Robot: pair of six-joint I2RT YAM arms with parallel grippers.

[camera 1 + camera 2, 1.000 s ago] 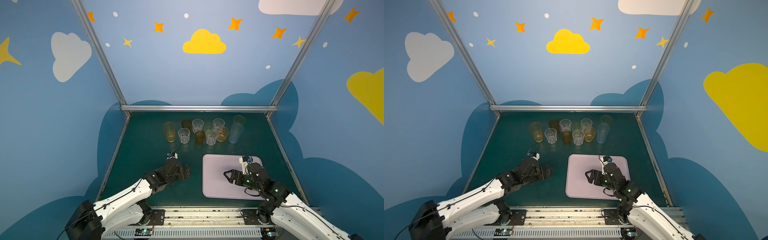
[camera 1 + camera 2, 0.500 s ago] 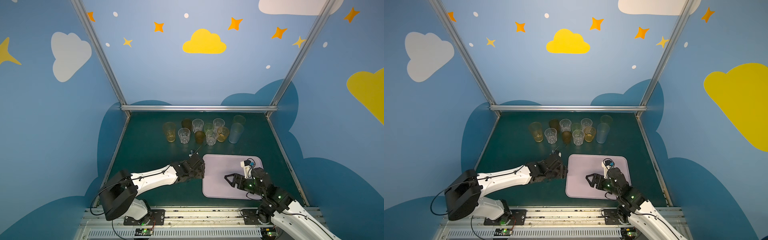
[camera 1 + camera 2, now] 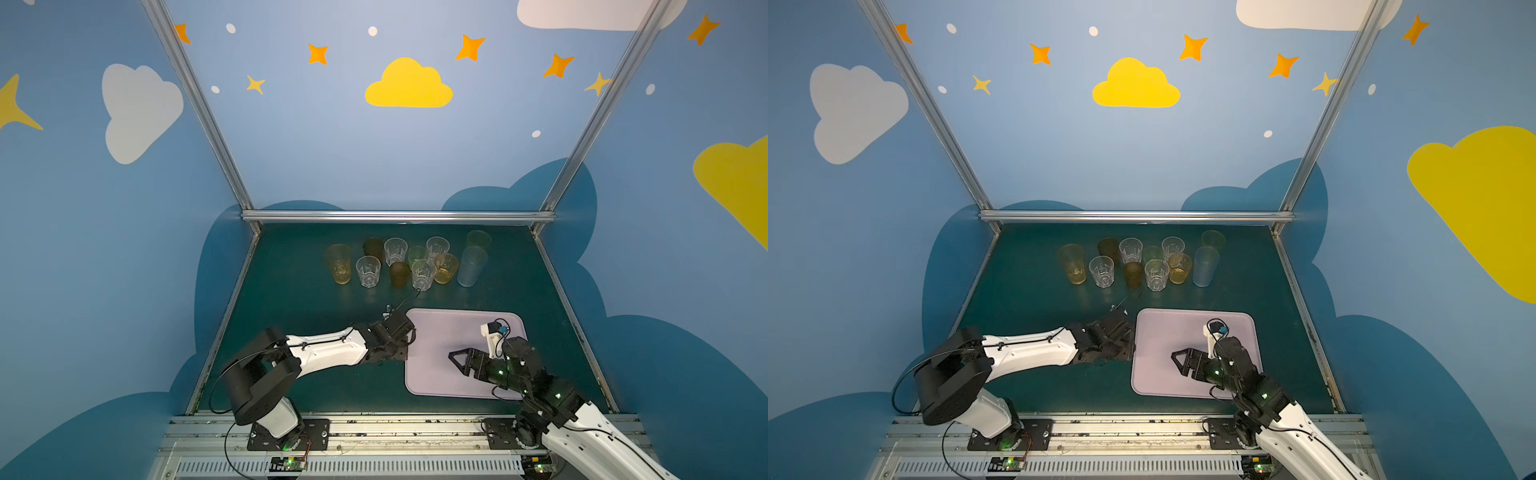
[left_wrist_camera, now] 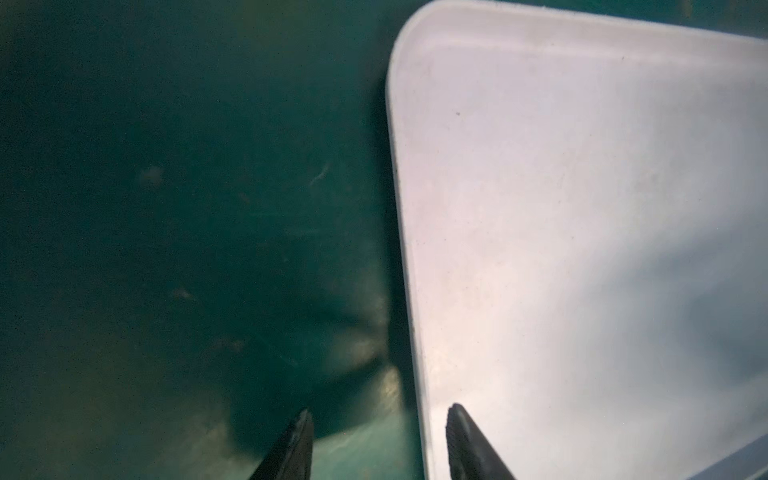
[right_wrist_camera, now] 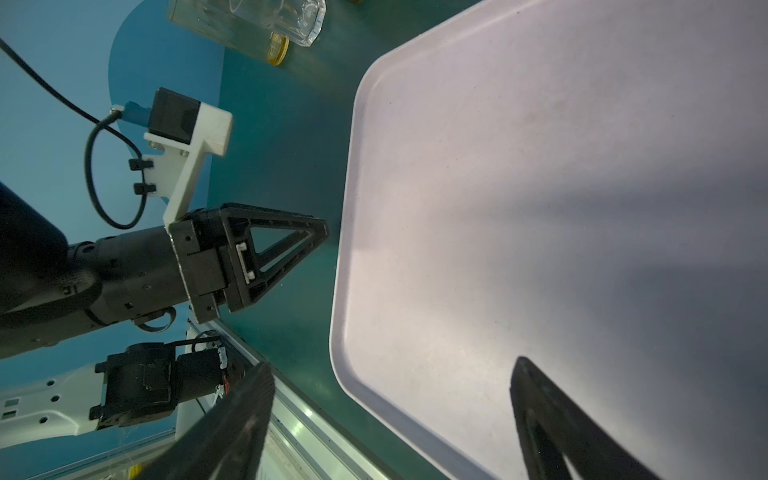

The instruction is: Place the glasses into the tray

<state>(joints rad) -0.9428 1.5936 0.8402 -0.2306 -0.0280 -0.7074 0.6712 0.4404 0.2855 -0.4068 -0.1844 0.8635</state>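
Observation:
Several glasses stand clustered at the back of the green table in both top views: a tall yellow one (image 3: 338, 264), clear faceted ones (image 3: 368, 271), a brown one (image 3: 399, 274), an amber one (image 3: 445, 268), a tall pale blue one (image 3: 471, 266). The lilac tray (image 3: 436, 384) (image 3: 1156, 376) lies at the near right with nothing in it. My left gripper (image 3: 409, 344) (image 4: 380, 432) sits low at the tray's left edge, open to a narrow gap, its fingers either side of the rim (image 4: 405, 208). My right gripper (image 3: 453, 358) (image 5: 390, 368) hovers wide open over the tray, holding nothing.
Blue cell walls and a metal rail (image 3: 395, 216) close the table at the back and sides. The base rail (image 3: 374, 428) runs along the near edge. In the right wrist view the left gripper (image 5: 322, 232) shows side-on beside the tray (image 5: 540, 208).
My left arm has swung right to the tray's left edge and its jaws have narrowed from wide open. My right gripper has drawn back a little over the tray, still wide open.

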